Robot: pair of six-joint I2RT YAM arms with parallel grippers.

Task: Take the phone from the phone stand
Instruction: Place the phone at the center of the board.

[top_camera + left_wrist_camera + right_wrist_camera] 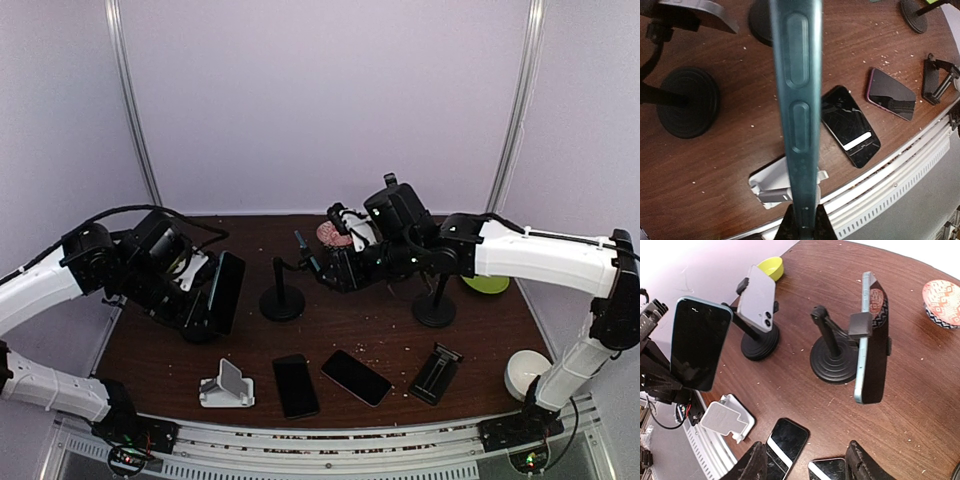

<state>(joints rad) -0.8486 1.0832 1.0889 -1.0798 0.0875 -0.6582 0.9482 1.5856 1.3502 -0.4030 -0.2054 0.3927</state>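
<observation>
My left gripper (205,300) is shut on a dark phone with a teal edge (224,292), held upright above the table. In the left wrist view that phone's edge (797,100) runs up from the left gripper (804,226), with the bare white phone stand (771,187) below it. A second teal-edged phone (871,340) sits clamped on a black round-based stand (832,360). My right gripper (807,467) hangs open near it, holding nothing. A white phone (757,297) is clamped on another black stand (760,345).
Two phones (295,385) (356,377) lie flat at the front, beside a folded black stand (436,373). The white stand (228,385) sits front left. A white bowl (525,372), a yellow-green bowl (487,283) and a patterned bowl (942,302) stand round the edges.
</observation>
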